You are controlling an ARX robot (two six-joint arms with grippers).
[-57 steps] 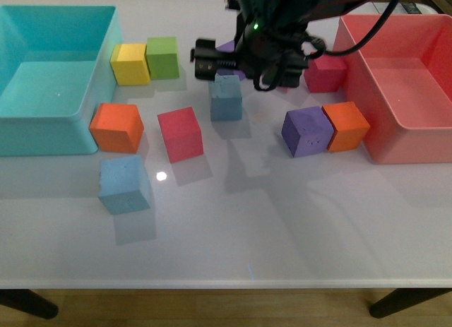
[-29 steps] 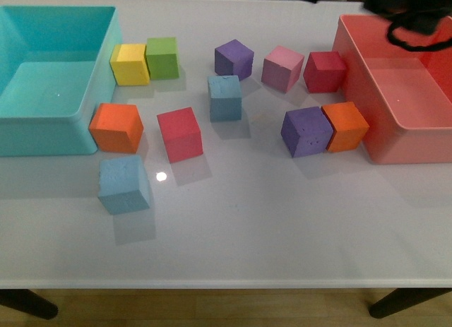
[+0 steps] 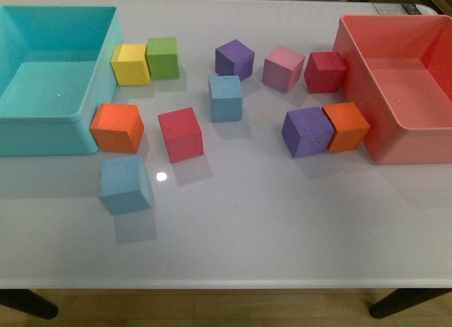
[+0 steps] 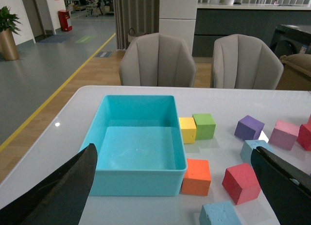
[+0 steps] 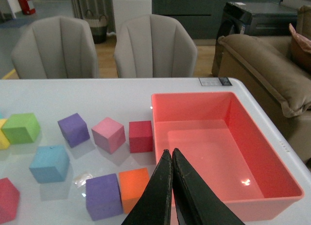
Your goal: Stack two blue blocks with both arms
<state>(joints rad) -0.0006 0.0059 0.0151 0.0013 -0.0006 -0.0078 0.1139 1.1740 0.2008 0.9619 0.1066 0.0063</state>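
10 o'clock teal bin [image 3: 42,133] and 2 o'clock red bin [image 3: 351,55] showed bare floors. Both blue blocks [image 3: 225,98] [image 3: 124,184] sat outside, apart. Jaws of left gripper [image 4: 172,152] gaped wide; right gripper [image 5: 171,154] was pinched together, empty.

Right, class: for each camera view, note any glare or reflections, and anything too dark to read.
Front view: a glare spot beside the nearer blue block, faint block reflections on the glossy table. Left wrist view: the left gripper shows only as black silhouette. Right wrist view: a bright glint on the red bin floor.
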